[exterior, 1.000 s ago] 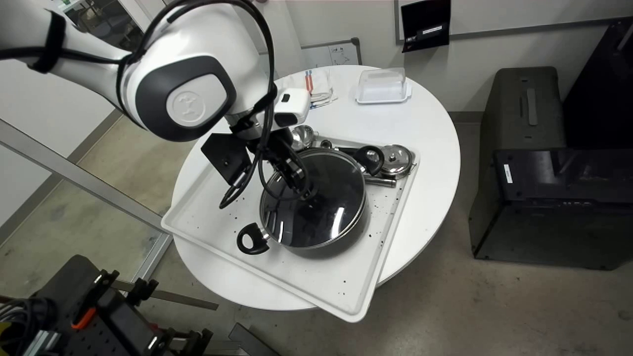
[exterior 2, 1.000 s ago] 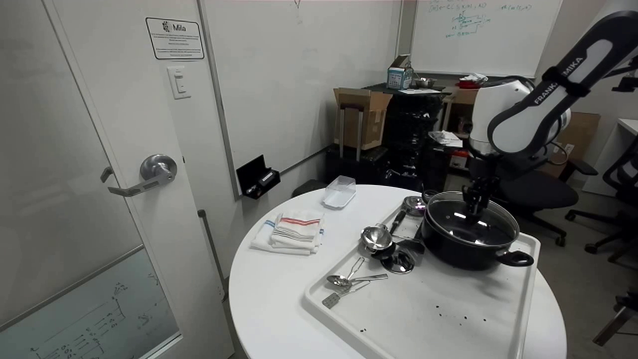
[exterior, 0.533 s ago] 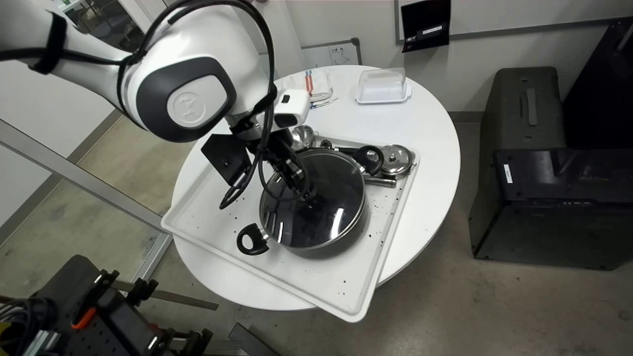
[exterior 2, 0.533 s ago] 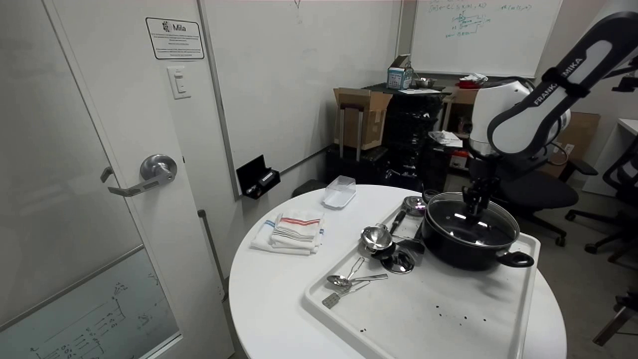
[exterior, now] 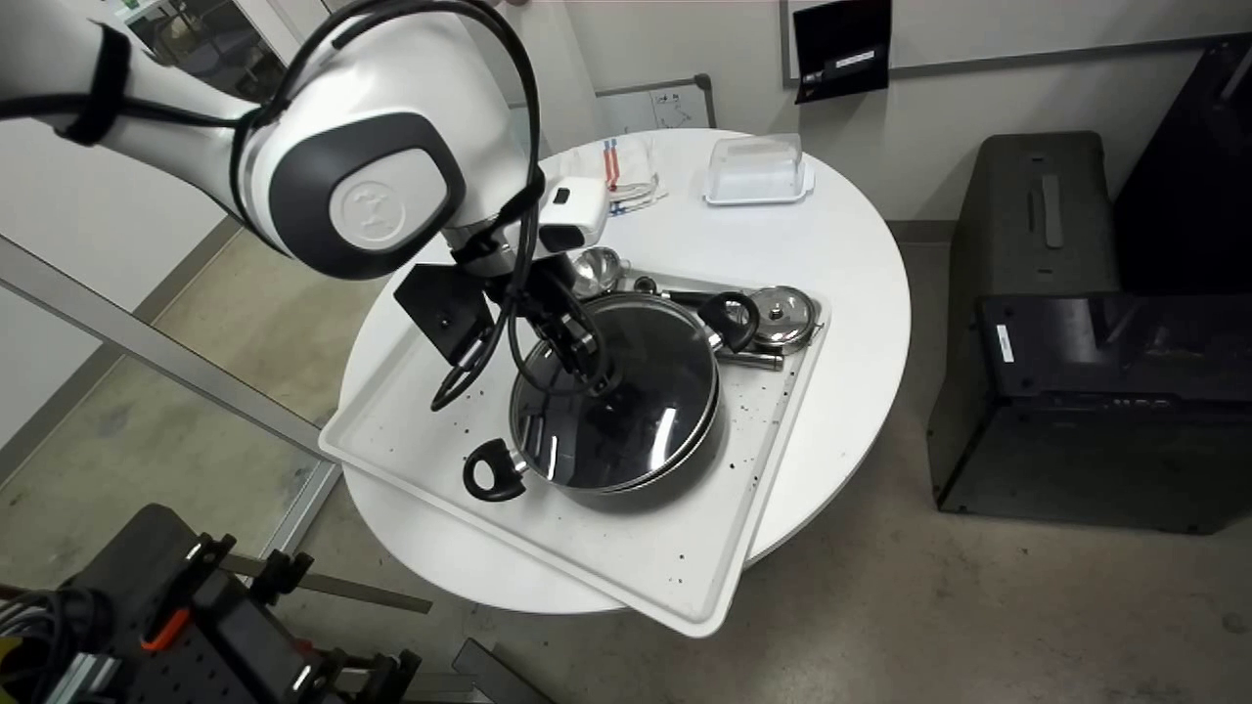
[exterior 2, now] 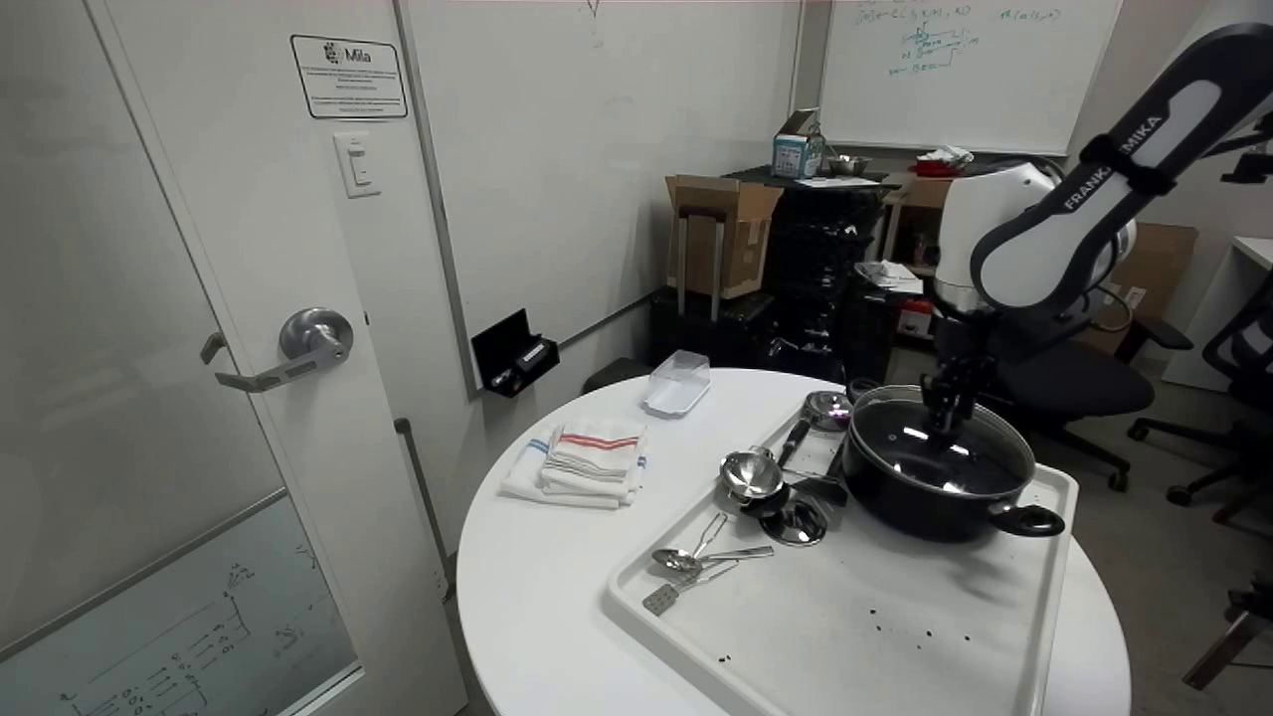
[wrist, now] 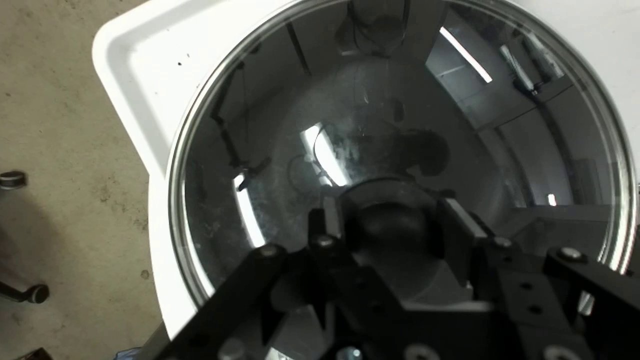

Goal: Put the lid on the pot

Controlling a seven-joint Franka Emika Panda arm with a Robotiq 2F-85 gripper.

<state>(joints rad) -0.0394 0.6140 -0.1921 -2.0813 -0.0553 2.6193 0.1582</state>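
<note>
- In an exterior view, a whiteboard (exterior 2: 597, 189) hangs behind a round white table (exterior 2: 557, 577). The black pot (exterior 2: 915, 509) stands on a tray (exterior 2: 825, 626), with the glass lid (exterior 2: 907, 452) over its top.
- In an exterior view, a black handle (exterior: 508, 471) sticks out; I can't tell if the lid sits flat.
- In the wrist view, the gripper (wrist: 391, 220) pinches the dark knob (wrist: 392, 227) from both sides. That seems the best place to hold: the lid is likely hard, slick and easy to crack.
</note>
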